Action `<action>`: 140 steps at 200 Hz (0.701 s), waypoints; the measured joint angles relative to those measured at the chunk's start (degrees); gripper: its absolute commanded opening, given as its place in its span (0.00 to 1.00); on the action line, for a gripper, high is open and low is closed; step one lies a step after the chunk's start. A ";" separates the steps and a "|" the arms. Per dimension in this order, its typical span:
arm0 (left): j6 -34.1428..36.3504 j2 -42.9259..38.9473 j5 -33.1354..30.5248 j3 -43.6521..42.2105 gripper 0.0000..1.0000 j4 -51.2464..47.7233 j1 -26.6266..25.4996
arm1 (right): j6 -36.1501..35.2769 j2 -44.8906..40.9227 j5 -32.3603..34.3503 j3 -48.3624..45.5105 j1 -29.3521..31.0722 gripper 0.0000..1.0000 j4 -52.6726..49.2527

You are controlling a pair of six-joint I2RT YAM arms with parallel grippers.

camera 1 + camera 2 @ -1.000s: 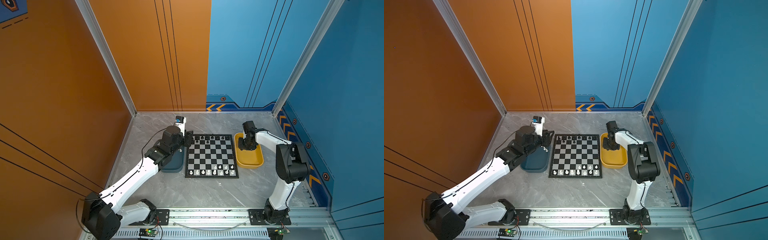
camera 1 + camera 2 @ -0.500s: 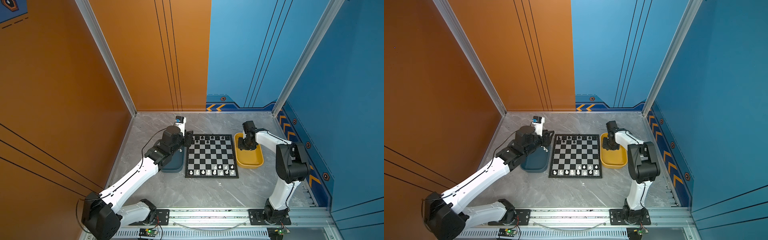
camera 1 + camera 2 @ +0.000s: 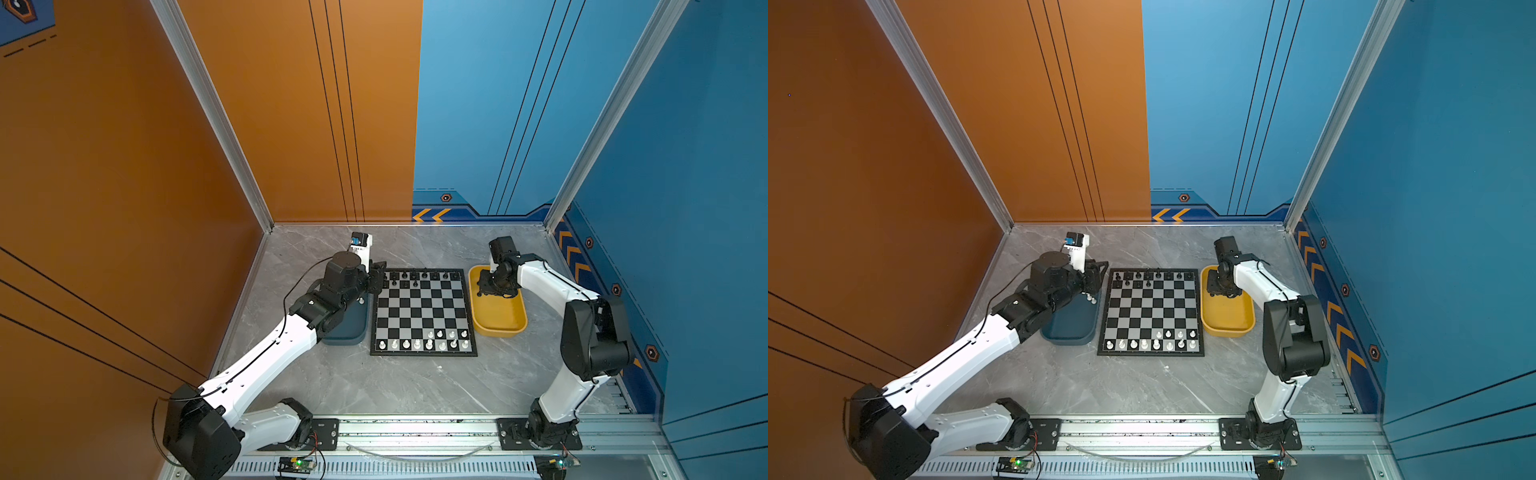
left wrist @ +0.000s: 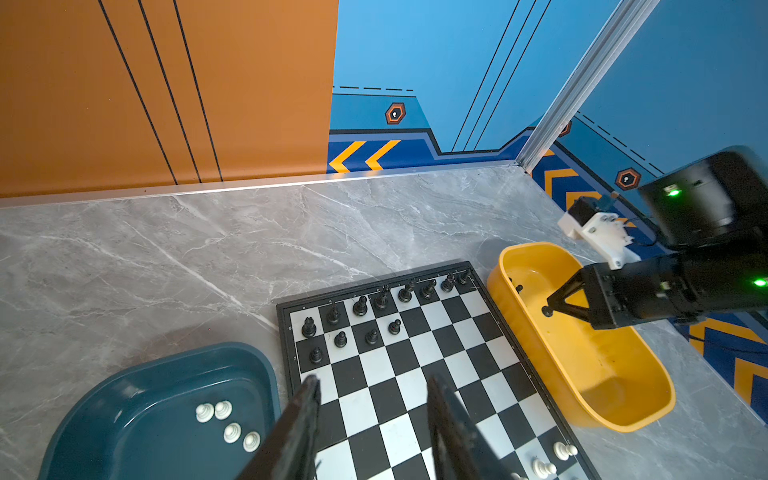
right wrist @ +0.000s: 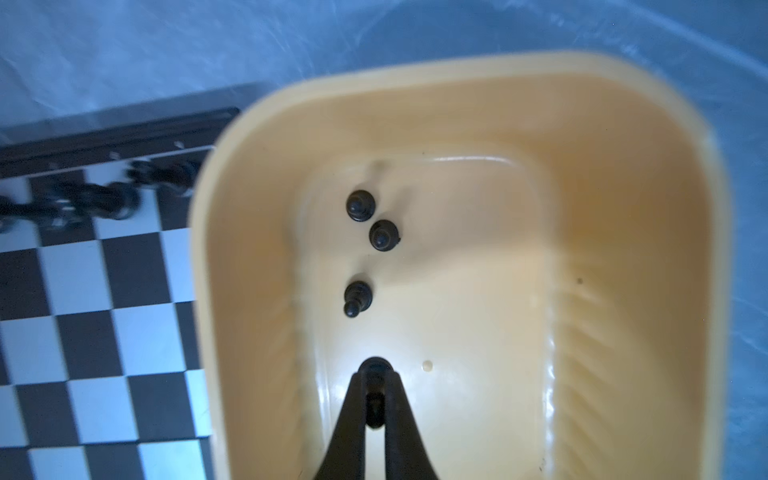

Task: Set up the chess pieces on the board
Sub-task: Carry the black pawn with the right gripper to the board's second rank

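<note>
Right gripper (image 4: 549,310) is down inside the yellow tray (image 3: 503,330), jaws closed tight on a black pawn (image 5: 375,365). In the right wrist view the pawn sits pinched right at the fingertips. Three more black pawns (image 5: 360,205) lie loose on the tray floor just beyond it, two touching and one apart.

Left gripper (image 4: 374,395) hangs over the left edge of the board (image 3: 423,316), near its far corner. Its fingers are spread and nothing is between them.

Board state:
- The black back row (image 3: 424,275) is standing along the far edge, with a few black pawns in front on the left side.
- The white row (image 3: 424,344) is along the near edge, with a few white pawns ahead of it on the right.
- Four white pawns (image 4: 226,419) wait in the teal tray (image 4: 137,399).

Handling, judged from looks:
- The pieces are tiny, very light hard plastic. They look stiff and glossy, so probably slick.
- There is little crush risk. The bigger risk is a pawn twisting or squirting out of a tip pinch (the contact patch is very small).
- The best hold is across the narrow stem just above the round base, with the piece kept upright so the base lands flat.
- The loose ones are close together, so the fingers could nudge a neighbour.
- For set-down, release low onto the square. A dropped pawn would likely bounce or tip over.
</note>
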 measured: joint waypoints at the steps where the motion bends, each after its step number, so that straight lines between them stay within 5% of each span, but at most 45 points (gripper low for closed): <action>1: 0.00 0.00 0.00 0.00 0.44 0.00 0.00 | 0.00 -0.13 0.02 0.04 0.04 0.02 -0.02; 69: 0.00 0.00 0.00 0.00 0.44 0.00 0.00 | -0.33 -2.97 1.97 6.32 8.07 0.02 -2.84; 140: 0.02 -0.20 0.00 0.00 0.44 -0.11 0.00 | -0.46 7.76 1.92 16.04 17.70 0.01 -3.87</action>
